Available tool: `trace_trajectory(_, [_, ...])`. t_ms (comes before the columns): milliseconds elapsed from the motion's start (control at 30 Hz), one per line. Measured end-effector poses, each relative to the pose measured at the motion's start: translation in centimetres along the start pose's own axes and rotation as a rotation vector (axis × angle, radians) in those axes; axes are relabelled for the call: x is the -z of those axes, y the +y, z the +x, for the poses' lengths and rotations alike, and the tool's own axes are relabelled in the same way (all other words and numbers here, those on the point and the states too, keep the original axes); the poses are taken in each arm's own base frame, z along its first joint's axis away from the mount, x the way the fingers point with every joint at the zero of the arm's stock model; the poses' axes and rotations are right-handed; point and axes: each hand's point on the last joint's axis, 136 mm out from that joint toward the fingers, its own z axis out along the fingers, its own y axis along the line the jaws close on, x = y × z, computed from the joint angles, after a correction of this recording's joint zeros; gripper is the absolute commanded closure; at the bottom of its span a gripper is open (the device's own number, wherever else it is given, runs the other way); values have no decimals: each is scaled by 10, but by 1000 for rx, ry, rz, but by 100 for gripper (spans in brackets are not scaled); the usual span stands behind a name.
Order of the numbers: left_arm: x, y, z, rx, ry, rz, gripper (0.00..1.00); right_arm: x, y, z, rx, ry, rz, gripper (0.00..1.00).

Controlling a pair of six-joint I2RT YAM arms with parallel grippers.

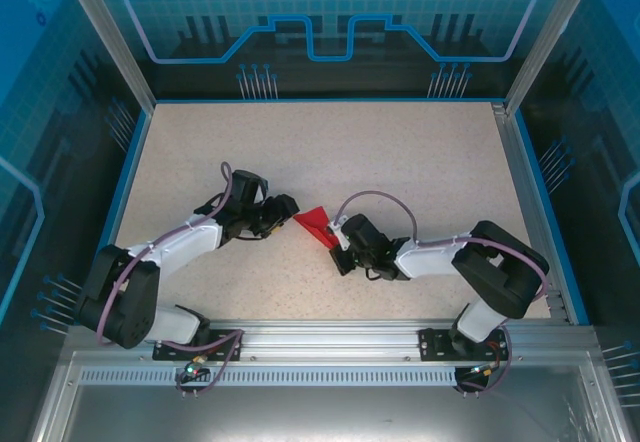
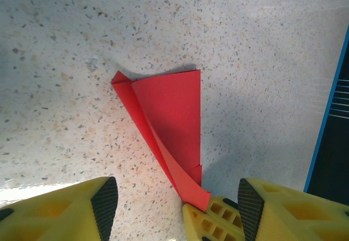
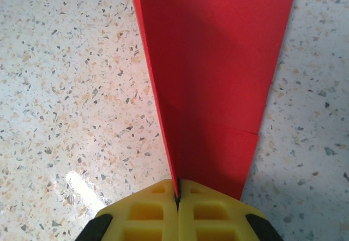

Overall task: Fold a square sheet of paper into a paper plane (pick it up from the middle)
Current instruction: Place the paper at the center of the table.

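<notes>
The red paper [image 1: 316, 224] is lying mid-table between the two arms, and we are looking at a slim creased wedge, no flat square now. Its wide end is flaring away and its narrow end is tucked into the right fingers [image 3: 147, 214]. Those are pressed together, pinching the paper's tip right at the crease, while one layer seems to be lifting a little off the table [image 1: 400, 152]. Just across from them, the left fingers [image 2: 82, 214] are hovering spread wide, gripping nothing, pointing at the wide end. We are reading this as mid-fold: the body is creased, the wings not yet shaped. Next, we are expecting the left side to come down on the loose layer and press it flat while the right is steadying the tip. Any hard tug is risking a skewed crease.
</notes>
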Motion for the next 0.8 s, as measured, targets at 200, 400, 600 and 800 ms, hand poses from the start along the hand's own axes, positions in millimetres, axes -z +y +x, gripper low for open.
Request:
trace_trajectory(200, [0, 2, 1, 3, 2, -8, 37, 1, 5, -8, -59, -23, -85, 98])
trace_trajectory(400, [-3, 5, 2, 5, 11, -16, 39, 1, 8, -8, -110, -11, -152, 97])
trace_trajectory(600, [-6, 7, 5, -5, 29, -19, 43, -6, 12, 1, -156, 42, -215, 96])
trace_trajectory(800, [-8, 7, 7, -9, 45, -17, 45, -6, 16, -4, -219, 60, -293, 96])
